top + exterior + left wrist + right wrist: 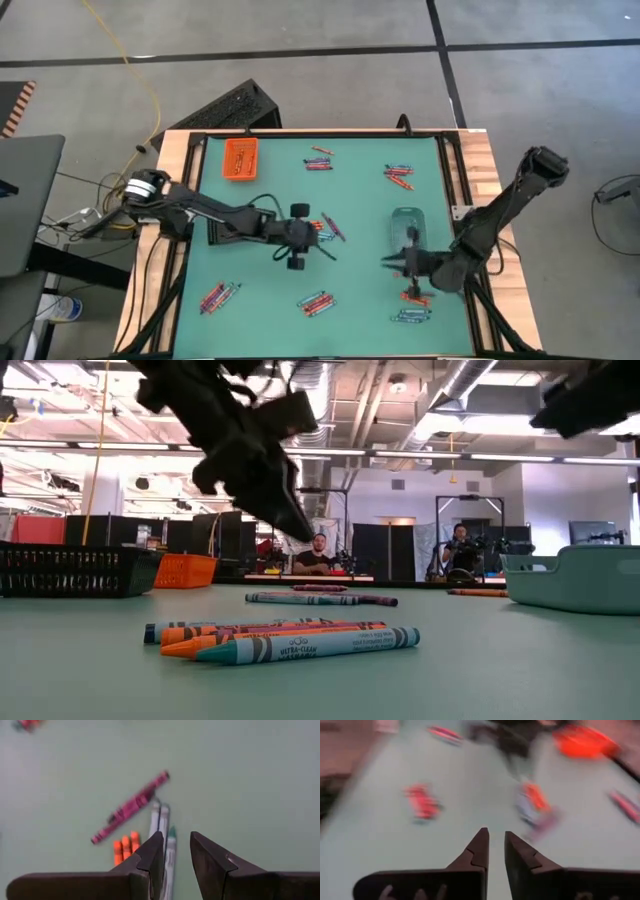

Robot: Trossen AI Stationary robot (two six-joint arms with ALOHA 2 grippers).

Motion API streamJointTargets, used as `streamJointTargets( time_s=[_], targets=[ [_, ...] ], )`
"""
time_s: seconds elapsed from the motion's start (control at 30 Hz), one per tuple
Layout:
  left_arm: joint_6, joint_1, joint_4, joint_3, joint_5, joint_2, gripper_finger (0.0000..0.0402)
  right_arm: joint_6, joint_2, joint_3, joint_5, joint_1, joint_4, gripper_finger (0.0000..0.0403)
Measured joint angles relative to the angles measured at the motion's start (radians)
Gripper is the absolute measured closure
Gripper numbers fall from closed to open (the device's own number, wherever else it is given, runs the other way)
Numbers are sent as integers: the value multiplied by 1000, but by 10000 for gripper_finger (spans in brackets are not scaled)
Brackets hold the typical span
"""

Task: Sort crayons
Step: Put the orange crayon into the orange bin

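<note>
Crayons (316,301) lie in small mixed clumps all over the green tabletop (260,290), only a few yet in the orange tray (240,159) and none in the clear tray (406,228), so sorting looks barely begun. Left gripper (176,851) hovers over a middle clump, fingers slightly apart, holding nothing. Right gripper (496,847) near the clear tray, fingers narrowly apart, empty

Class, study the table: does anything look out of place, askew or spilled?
Yes. The crayons lie in loose mixed piles all over the green mat, such as one cluster near the front edge, colours jumbled together. The orange tray sits in the far left corner; it holds a few crayons. Nothing looks damaged.
</note>
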State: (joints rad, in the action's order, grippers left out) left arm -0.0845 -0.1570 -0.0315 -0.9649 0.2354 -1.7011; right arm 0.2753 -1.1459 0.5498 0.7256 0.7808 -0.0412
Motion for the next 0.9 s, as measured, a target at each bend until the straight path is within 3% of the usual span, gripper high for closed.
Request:
streamJointTargets(
  time_s=[0.07, 0.17, 0.3, 0.47, 0.9],
  targets=[
    [4, 23, -58, -18, -12, -26, 315, -154, 11, -32, -85, -8, -119, 349],
    [44, 68, -121, -33, -6, -39, 315, -270, 7, -73, -99, -11, -217, 349],
    [140, 152, -116, -34, -17, -37, 315, -318, -28, -102, -56, -18, -238, 349],
    [187, 222, -117, -34, -129, -37, 315, -358, -18, -99, -9, -16, -243, 349],
    [175, 202, -180, -31, -99, -69, 315, -381, -11, -99, -19, -62, -319, 349]
  ],
)
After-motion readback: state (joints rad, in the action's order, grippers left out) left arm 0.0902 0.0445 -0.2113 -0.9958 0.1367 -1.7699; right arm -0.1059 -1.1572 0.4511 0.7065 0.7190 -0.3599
